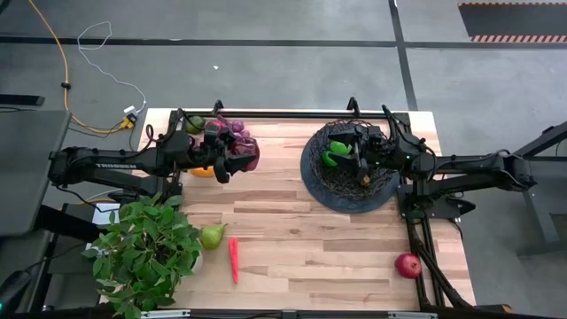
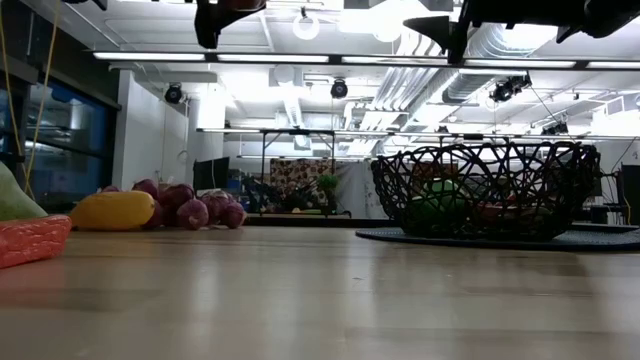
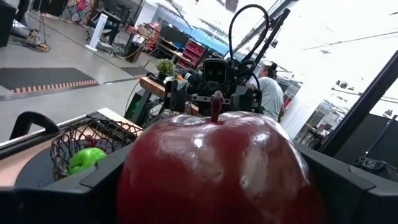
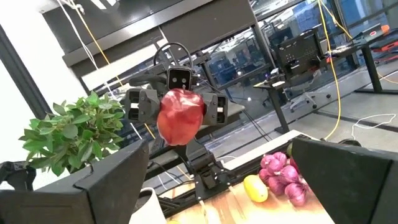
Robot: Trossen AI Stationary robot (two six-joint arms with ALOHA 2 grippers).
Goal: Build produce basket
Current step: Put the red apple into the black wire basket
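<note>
My left gripper (image 1: 241, 159) hangs above the table's far left and is shut on a red apple (image 3: 211, 168). Behind it on the table lie red onions (image 1: 236, 133) and a green fruit, and to its left a yellow fruit. The black wire basket (image 1: 350, 182) stands on its dark round base at the far right, with green produce (image 1: 337, 152) in it. My right gripper (image 1: 359, 158) is open above the basket, with nothing between its fingers (image 4: 112, 180). A pear (image 1: 211, 236), a red chilli (image 1: 234, 260) and a second red apple (image 1: 407, 265) lie near the front edge. My left gripper pinches the red apple by its two opposite sides (image 4: 163, 115) between its two fingers (image 4: 140, 106). The fingers come in level from the table's left, pointing toward the basket. The apple sits upright with its stem (image 3: 216, 102) on top, lifted clear of the table.
A leafy potted plant (image 1: 146, 248) fills the near left corner beside the pear. Bare wood (image 1: 301, 230) stretches between the fruit pile and the basket and along the table's middle. The right arm's frame (image 1: 425, 199) stands beside the basket.
</note>
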